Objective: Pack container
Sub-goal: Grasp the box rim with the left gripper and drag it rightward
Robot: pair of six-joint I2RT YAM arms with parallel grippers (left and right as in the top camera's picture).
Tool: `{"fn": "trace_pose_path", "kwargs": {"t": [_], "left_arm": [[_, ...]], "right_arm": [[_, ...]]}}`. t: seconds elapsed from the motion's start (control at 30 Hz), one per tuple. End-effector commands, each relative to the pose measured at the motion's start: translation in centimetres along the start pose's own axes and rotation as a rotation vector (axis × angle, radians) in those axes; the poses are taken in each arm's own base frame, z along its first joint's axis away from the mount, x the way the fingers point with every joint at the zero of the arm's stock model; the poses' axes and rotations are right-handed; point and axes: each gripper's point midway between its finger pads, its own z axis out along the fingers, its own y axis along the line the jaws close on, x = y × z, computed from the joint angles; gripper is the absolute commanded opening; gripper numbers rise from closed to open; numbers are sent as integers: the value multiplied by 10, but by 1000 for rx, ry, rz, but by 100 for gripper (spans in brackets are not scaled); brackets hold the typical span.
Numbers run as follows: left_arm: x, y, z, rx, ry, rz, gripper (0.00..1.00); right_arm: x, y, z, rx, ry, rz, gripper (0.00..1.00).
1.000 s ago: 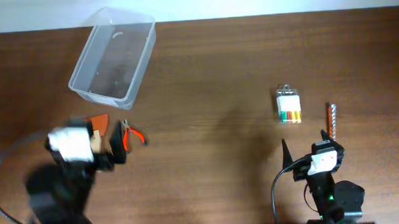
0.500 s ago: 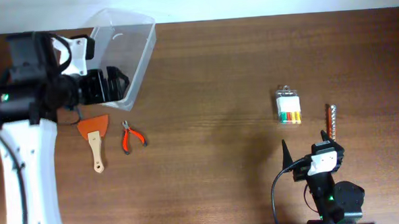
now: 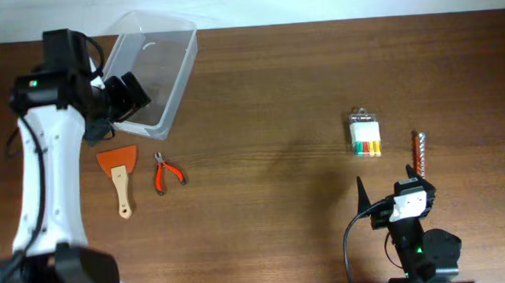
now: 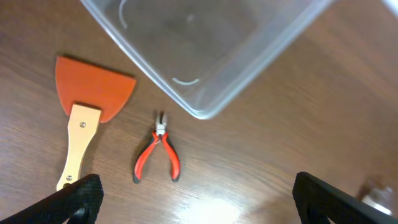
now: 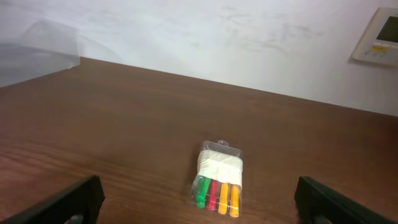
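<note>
Count: 1 container, 1 scraper, 1 pr pliers, 1 marker pack, 1 thin brown rod, 2 hands. All lie on the brown table.

Container: clear plastic tub, rounded corners, rimmed edge. It sits at the table's far L corner, set diagonally, open side up. Wood grain shows through its floor.

Rel. to container:
- Scraper (orange blade, pale wood handle) is just off its near short end, blade end toward it, not touching.
- Pliers (red grips) are near that same end, on the R of the scraper, jaws toward the container, apart from it.
- Marker pack is well apart to the R. It holds 4 markers: green, red, orange, yellow.
- Rod is further R again, the item farthest from the container.

L hand: wide open, both fingertips far apart at the wrist view's lower corners, nothing btw them. Overhead puts it over the container's near L rim; it isn't touching the rim.

R hand: wide open too, holding nothing, touching nothing. It is well apart from the container, pointed at the marker pack.
</note>
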Motion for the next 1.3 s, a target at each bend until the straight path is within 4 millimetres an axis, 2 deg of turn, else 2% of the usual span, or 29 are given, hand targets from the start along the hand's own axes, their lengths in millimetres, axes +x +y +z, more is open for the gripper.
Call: {"fn": "trace_pose_path", "kwargs": {"t": [0.0,0.23,0.37,0.53,0.57,0.63,0.77,0.93,1.03,1.27], "left_arm": [[-4,14,45,-16,115,-106,99],[-9,26,99,53,242,-236,99],[-14,31,115,66,253,-259,99],[-20,34,121,50,226,-261,100],[-20,34,121,50,225,-263,94],[-21,34,121,49,221,-261,74],[-21,34,121,47,222,-261,51],[-16,40,126,24,236,-264,52],[-10,45,134,1,255,-270,59],[2,53,157,-27,318,-287,59]], "right_arm": [[2,2,0,-7,1,-1,99],[2,2,0,-7,0,-1,99],[2,2,0,-7,1,-1,99],[2,2,0,-7,1,-1,99],[2,2,0,-7,0,-1,99],[2,2,0,-7,1,-1,99],[2,2,0,-7,0,-1,99],[2,2,0,-7,1,-1,99],[2,2,0,-7,1,-1,99],[2,2,0,-7,1,-1,99]]}}
